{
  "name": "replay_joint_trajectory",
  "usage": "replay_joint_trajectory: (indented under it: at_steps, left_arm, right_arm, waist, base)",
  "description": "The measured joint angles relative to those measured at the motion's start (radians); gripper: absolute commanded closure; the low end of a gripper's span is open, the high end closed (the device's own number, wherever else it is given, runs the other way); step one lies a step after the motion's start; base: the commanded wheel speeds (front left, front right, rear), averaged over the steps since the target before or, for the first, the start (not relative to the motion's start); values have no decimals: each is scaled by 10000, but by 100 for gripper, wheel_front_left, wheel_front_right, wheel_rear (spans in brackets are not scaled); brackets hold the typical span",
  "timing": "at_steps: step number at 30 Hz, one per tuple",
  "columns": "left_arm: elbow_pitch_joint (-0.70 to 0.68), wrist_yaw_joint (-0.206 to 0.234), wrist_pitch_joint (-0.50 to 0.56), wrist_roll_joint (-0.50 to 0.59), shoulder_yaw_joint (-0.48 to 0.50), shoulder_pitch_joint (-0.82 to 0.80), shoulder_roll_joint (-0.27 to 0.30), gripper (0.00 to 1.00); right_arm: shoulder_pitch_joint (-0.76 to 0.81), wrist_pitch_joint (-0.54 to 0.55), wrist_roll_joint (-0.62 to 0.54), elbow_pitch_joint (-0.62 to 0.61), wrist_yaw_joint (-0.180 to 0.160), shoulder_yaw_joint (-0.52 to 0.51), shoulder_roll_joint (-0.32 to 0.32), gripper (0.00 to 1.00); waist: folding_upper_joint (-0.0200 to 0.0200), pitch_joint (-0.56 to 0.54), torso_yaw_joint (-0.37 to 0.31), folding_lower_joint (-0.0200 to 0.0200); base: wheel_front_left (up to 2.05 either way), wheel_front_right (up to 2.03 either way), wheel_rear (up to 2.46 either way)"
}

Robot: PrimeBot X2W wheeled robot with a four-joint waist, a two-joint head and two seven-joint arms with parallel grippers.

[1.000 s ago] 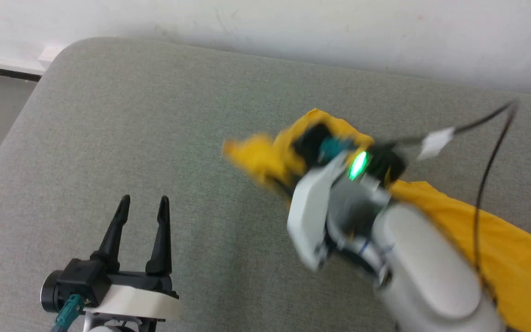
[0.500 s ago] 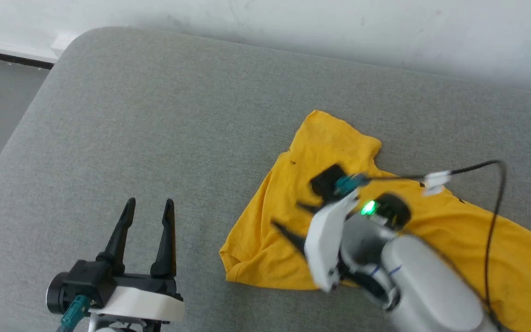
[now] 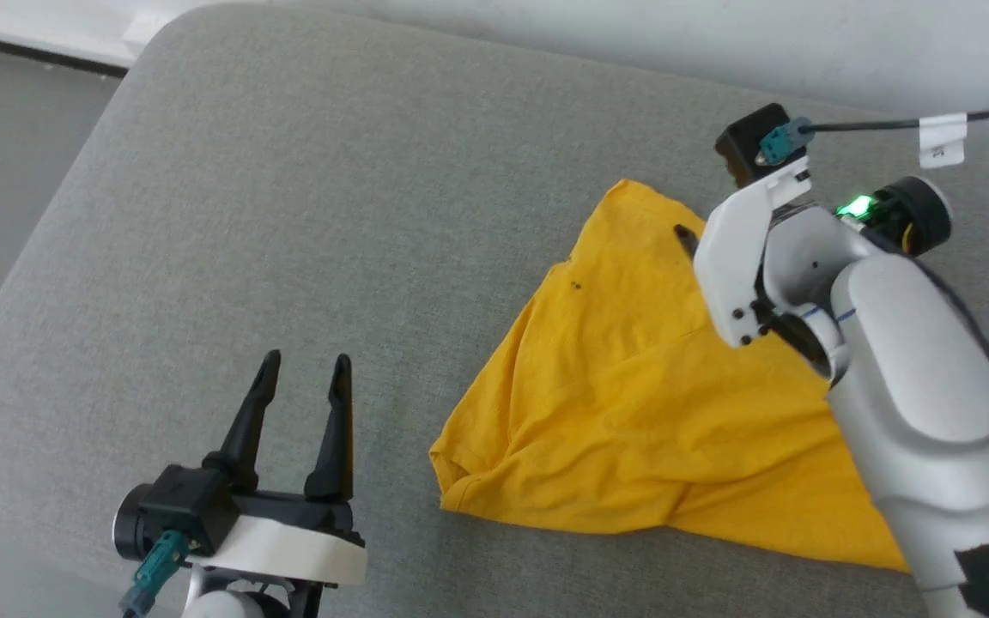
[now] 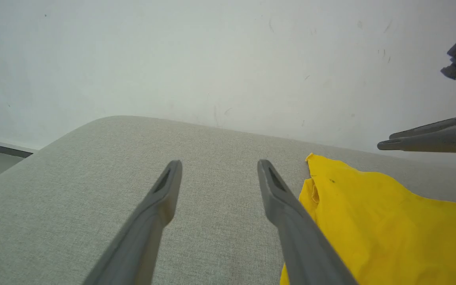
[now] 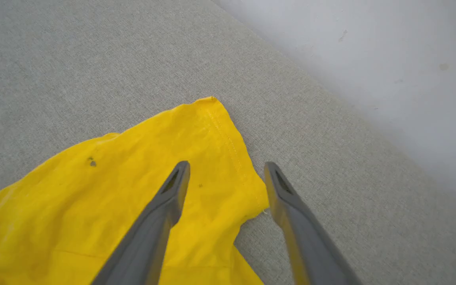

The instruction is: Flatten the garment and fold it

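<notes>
Rumpled garment (image 3: 632,412) on right part of grey cushion (image 3: 288,172), long axis far-left to near-right. Above its far corner: right gripper (image 5: 227,166), fingers spread, empty, the nearer arm. Near-left, apart from cloth: left gripper (image 3: 306,360), spread, empty.

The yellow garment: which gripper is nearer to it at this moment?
Right. The right gripper hangs open above the garment, at its far corner; the left gripper is open over the grey cushion, off the garment's left edge.
</notes>
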Motion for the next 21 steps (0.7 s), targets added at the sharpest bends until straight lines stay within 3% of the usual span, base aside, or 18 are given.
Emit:
replay_joint_trajectory:
  at_steps: [6,15,17,19,21]
  left_arm:
    - [46,0,2,-104,-288,-249,-10,0]
    - [27,0,2,-178,-696,-560,-12,0]
    - [25,-2,2,-180,-740,-619,-12,0]
    - [27,-2,2,-182,-742,-633,-10,0]
    - [38,-2,2,-180,-713,-635,-12,0]
  right_arm:
    - [-692,155,-458,1141,0,127,-433,0]
    - [-1059,853,-476,2456,-2,169,-506,0]
    - [-1187,849,-508,2554,0,-61,-483,61]
    - [-1232,754,-598,2619,2,-278,-380,100]
    - [-1239,512,-621,2637,4,-554,-209,100]
  waist:
    - [0,425,406,0]
    - [0,922,934,-2]
    - [-1,1008,987,-1]
    - [0,1063,982,-1]
    - [0,1066,922,-1]
  base:
    - [0,0,0]
    - [0,0,0]
    - [0,0,0]
    - [0,0,0]
    - [0,0,0]
